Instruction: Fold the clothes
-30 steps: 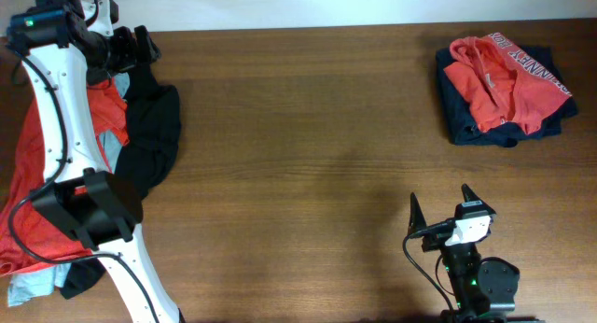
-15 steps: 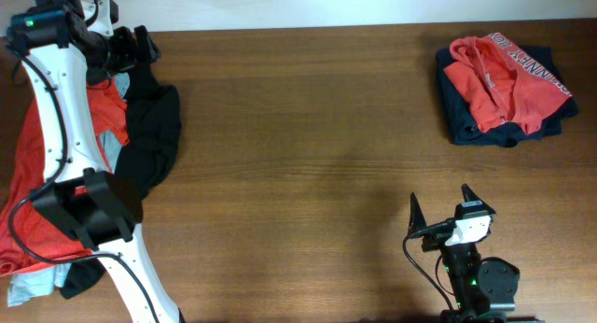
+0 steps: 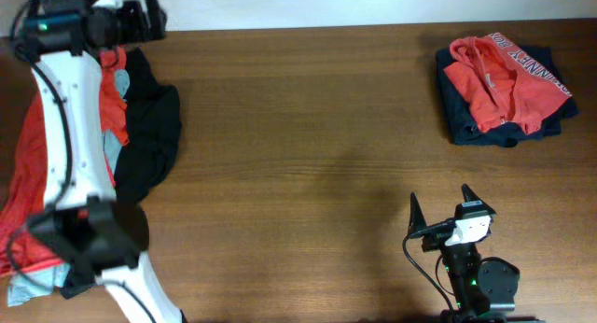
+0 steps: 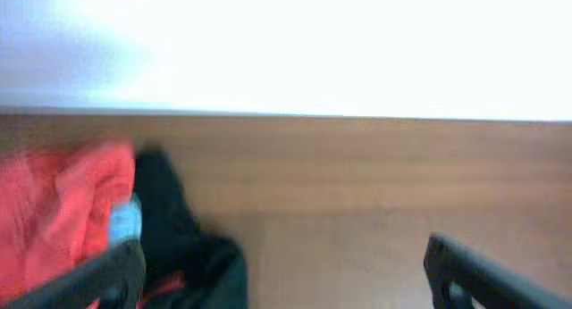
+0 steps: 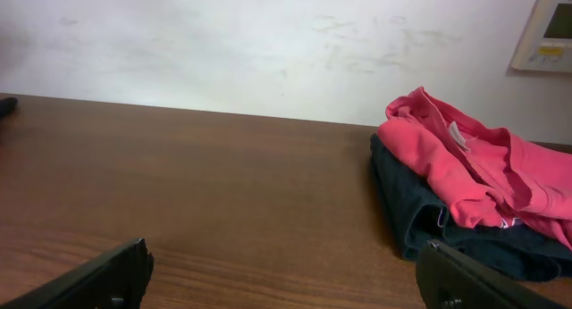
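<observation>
Left pincer [image 3: 154,17] gapes empty at the far left corner of the brown wooden desk [image 3: 308,127], by a heap of orange-red, black and pale blue clothes [image 3: 149,136]. Right pincer [image 3: 441,203] gapes empty near the front edge; only overhead shows the whole heap.

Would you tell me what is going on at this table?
A folding job is partway done. The left gripper hangs open and empty by the far end of an unfolded orange-red, black and pale blue heap. The right gripper sits open near the table's front edge. A folded orange-red and navy stack lies far right.
</observation>
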